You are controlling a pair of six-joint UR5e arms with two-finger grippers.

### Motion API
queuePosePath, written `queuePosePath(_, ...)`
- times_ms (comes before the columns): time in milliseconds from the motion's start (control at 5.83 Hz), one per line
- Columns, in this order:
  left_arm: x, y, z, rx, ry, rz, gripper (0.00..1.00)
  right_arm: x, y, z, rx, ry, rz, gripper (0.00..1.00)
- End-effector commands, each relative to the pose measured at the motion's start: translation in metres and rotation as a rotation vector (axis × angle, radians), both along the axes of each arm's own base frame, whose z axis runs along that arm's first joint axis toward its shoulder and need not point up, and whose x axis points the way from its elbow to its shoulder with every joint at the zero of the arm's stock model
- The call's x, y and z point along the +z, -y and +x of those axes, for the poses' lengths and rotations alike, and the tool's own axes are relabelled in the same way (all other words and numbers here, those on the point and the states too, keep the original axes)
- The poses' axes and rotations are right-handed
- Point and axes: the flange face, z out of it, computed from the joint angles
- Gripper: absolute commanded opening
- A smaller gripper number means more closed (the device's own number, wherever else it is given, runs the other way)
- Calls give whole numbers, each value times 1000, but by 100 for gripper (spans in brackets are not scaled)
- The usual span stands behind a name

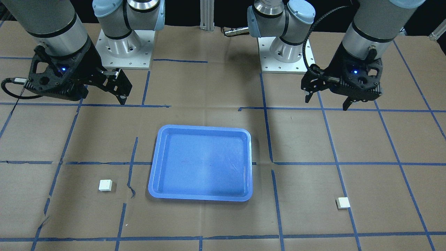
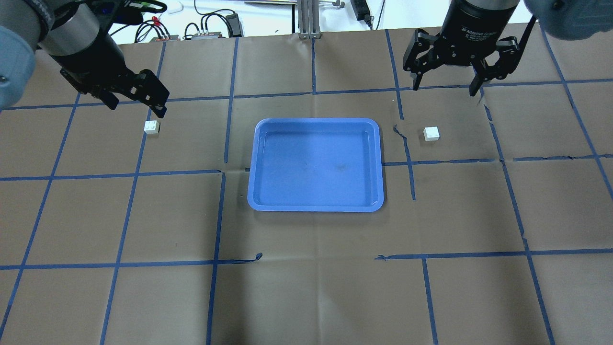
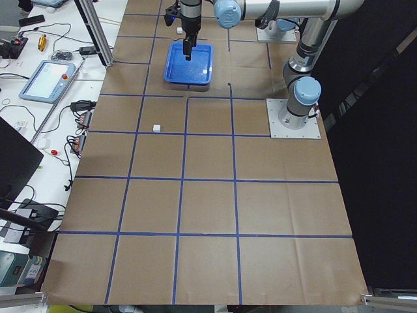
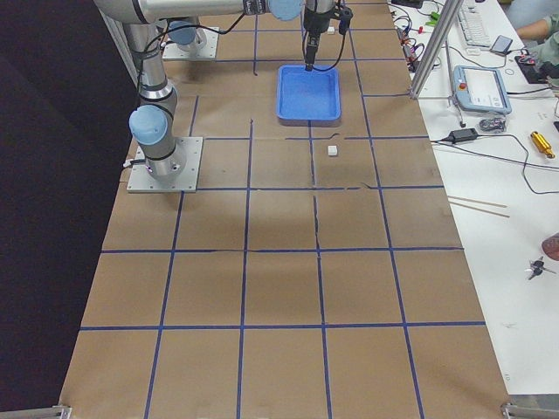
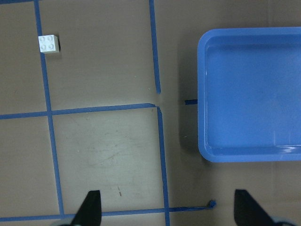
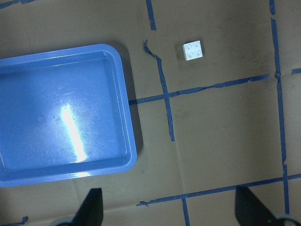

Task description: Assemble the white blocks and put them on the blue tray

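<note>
Overhead view: blue tray [image 2: 316, 165] lies flat at frame centre, long axis running left-right. Left gripper [image 2: 137, 106], upper left, and right gripper [image 2: 445, 88], upper right, both hover with fingers spread apart. First white block [image 2: 152, 127] sits studs-up left of the tray, second white block [image 2: 431, 133] studs-up right of it, both on the table paper.

Even light from above made every view bright and sharp, shadows were soft and short, and a white glare streak crossed the blue tray [image 6: 28, 94] near nine o'clock in the right wrist view.
</note>
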Motion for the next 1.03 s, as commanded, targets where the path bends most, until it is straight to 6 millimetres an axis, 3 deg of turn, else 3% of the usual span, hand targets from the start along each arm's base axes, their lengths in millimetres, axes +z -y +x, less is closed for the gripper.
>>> queuePosePath(0, -26, 27, 60, -161, 6, 12, 98, -1, 3, 2, 24, 1, -2, 100)
queuePosePath(343, -65, 50, 122, -370, 8, 38, 98, -8, 3, 0, 508, 7, 5, 100)
queuePosePath(686, -108, 70, 147, -727, -3, 62, 98, -10, 5, -7, 879, 14, 6, 100)
queuePosePath(857, -127, 82, 158, -919, 18, 47, 98, -11, 11, -30, 1052, -15, 23, 100)
